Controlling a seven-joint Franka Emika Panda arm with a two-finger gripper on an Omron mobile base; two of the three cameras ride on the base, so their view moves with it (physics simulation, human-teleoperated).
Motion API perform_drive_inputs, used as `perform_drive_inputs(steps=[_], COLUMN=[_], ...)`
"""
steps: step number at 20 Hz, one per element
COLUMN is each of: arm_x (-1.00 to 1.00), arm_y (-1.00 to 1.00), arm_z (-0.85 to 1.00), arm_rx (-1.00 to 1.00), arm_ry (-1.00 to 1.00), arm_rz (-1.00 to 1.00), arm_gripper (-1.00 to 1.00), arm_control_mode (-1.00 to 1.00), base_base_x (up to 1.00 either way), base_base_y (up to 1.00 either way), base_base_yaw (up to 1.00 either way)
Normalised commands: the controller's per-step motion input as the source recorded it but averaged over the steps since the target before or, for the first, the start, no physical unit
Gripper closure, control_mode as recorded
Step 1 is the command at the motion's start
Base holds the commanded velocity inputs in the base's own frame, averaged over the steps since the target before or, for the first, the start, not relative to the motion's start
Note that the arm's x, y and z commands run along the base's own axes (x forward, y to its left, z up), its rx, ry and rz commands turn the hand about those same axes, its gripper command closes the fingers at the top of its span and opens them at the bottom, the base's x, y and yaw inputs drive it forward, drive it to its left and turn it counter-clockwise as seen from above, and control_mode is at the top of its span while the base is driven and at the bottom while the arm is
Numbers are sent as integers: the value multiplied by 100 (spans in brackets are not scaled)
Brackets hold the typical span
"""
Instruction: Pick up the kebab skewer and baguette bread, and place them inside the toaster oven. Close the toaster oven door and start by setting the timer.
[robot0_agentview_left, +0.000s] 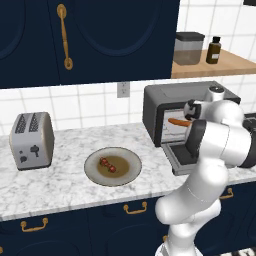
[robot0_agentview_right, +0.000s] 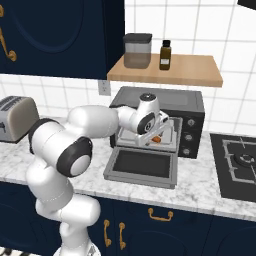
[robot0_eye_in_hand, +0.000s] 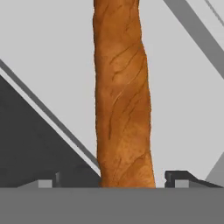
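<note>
While my gripper (robot0_eye_in_hand: 111, 177) reaches into the toaster oven (robot0_agentview_right: 165, 107), its tips stand wide, apart from the baguette bread (robot0_eye_in_hand: 123, 94) lying between them on the oven's rack. I judge the loaf released, so I should back straight out without brushing it. Next comes the kebab skewer (robot0_agentview_left: 107, 165), waiting on the plate (robot0_agentview_left: 125, 177) near the counter's front edge.

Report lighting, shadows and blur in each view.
Left base view: even light, soft shadow under the kebab skewer on the plate. Right base view: toaster oven interior bright, no glare. Hand view: baguette bread close-up, sharp, shadowless.
</note>
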Motion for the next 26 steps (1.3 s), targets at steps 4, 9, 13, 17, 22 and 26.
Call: perform_drive_inputs(steps=[4,9,13,17,22,26], arm_x=[-9,-88,-100,-100,-78,-56], arm_y=[0,30,91,100,100,100], arm_z=[58,22,1,1,20,12], arm_rx=[0,0,1,0,0,0], arm_ry=[0,0,0,-4,-3,0], arm_rz=[0,-3,-17,-18,-19,-29], arm_gripper=[-100,-100,-100,-100,-100,-100], arm_control_mode=[-100,-100,-100,-100,-100,-100], base_base_x=[0,0,0,0,0,0], base_base_y=[0,0,0,0,0,0], base_base_yaw=[0,0,0,0,0,0])
